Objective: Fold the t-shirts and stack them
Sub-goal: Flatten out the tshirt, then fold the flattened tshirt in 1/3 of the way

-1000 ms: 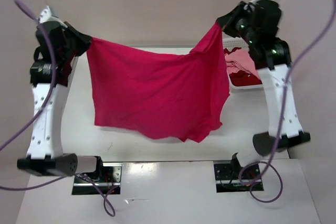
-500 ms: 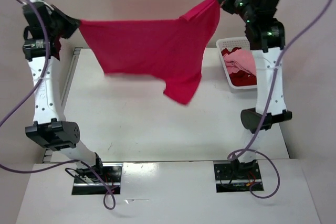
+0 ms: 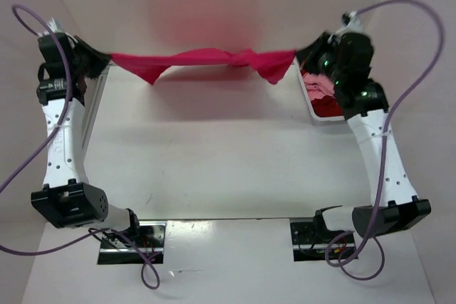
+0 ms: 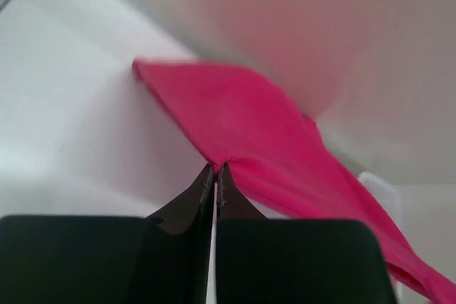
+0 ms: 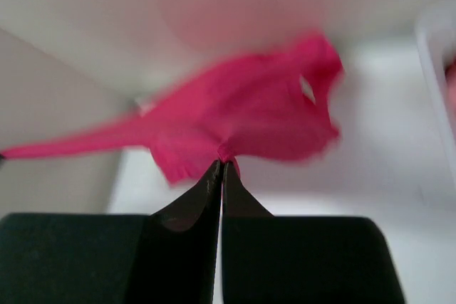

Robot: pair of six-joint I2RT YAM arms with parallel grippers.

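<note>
The bright magenta-pink t-shirt point(image 3: 203, 58) is stretched in the air between my two grippers, above the far part of the table, bunched into a narrow band. My left gripper point(image 3: 105, 56) is shut on its left corner; the left wrist view shows the cloth point(image 4: 263, 133) pinched at the closed fingertips point(image 4: 216, 169). My right gripper point(image 3: 299, 53) is shut on its right corner; the right wrist view shows the blurred cloth point(image 5: 242, 115) at the closed tips point(image 5: 221, 164). The light pink and dark red t-shirts point(image 3: 324, 97) lie in the basket, partly hidden by my right arm.
A white perforated basket point(image 3: 308, 105) stands at the far right of the table, under my right arm. The white table point(image 3: 214, 154) lies below the shirt. Pale walls close in at the back and sides.
Both grippers have swung the shirt away toward the back and lower. It hung as a wide sheet a second ago; now it is pulled taut into a thin horizontal band.
</note>
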